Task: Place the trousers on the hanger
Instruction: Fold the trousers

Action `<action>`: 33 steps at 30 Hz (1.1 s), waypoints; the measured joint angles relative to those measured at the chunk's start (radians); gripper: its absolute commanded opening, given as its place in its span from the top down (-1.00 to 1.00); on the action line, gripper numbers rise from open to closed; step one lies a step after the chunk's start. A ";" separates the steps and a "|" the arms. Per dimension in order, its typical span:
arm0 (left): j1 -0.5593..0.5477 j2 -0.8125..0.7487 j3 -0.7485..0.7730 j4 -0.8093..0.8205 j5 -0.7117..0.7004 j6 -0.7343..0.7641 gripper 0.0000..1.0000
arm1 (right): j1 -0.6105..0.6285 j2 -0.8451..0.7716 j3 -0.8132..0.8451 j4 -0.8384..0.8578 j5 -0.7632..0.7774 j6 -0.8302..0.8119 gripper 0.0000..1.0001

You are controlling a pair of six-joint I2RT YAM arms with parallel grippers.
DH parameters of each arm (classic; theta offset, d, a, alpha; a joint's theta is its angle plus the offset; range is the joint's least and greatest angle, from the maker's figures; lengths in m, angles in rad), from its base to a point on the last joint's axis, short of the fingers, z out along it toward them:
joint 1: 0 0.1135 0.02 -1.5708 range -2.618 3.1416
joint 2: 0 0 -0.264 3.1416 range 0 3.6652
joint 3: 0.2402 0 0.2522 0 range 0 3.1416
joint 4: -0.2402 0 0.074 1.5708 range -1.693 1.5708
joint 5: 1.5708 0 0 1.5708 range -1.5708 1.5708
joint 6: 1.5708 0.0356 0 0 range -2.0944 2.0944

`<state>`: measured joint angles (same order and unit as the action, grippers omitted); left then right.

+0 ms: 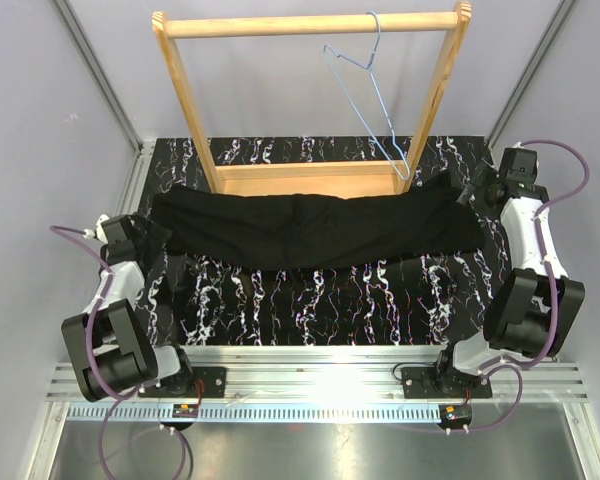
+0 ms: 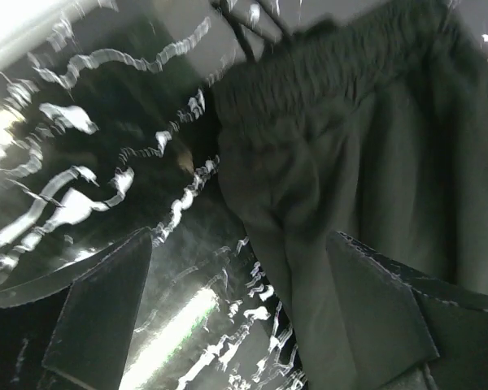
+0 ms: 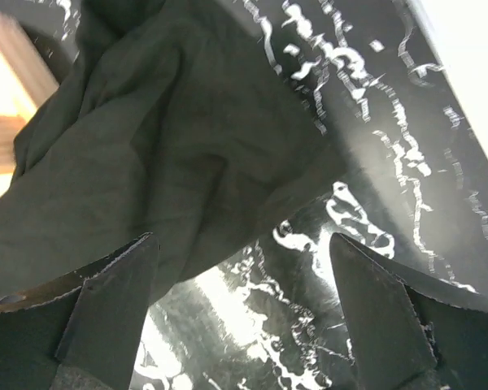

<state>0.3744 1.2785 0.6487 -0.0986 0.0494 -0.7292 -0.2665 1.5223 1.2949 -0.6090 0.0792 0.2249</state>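
**Black cloth flat before the rack, both claws open at its ends**

Black and wrinkled, the trousers (image 1: 320, 228) lie spread on the marbled tabletop (image 1: 320, 300), just in front of the foot of the wooden rack (image 1: 310, 24). Their long axis runs parallel to the rack's bars. The gathered waistband lies past the rack's left post and the leg ends past its right post.

The hanger (image 1: 375, 100), thin blue wire, hangs by its hook from the rack's top bar near the right end. It is tilted, with its lower corner down by the rack's lower crossbar. It is above and behind the cloth and does not touch it.

We see the left claw (image 2: 240, 244) at the waistband end with its fingers spread wide, closed on nothing. The cloth lies just ahead of it and under it.

The right claw (image 3: 244, 240) is also open and empty, with the leg end ahead of it and to its left.

Each arm is folded with its elbow out to the side, well forward of the rack, and its forearm reaches back toward its own end of the trousers.

We judge the right arm to be the nearer one to the hanger. The cloth has to be lifted up and back to reach the wire, so each claw needs a grip on its end first.
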 measured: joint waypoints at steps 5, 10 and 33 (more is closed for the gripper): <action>0.001 0.027 -0.045 0.176 0.062 -0.060 -0.75 | 0.000 -0.035 -0.028 0.012 -0.057 0.004 -0.86; 0.008 0.103 -0.075 0.336 0.093 -0.120 -0.73 | 0.000 -0.076 -0.028 0.047 -0.100 0.007 -0.87; 0.011 0.446 0.015 0.575 0.127 -0.240 0.21 | 0.000 -0.078 -0.051 0.074 -0.127 0.007 -0.87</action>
<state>0.3855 1.7241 0.6640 0.4759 0.1768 -0.9695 -0.2665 1.4445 1.2434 -0.5354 -0.0483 0.2317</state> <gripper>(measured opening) 0.578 0.936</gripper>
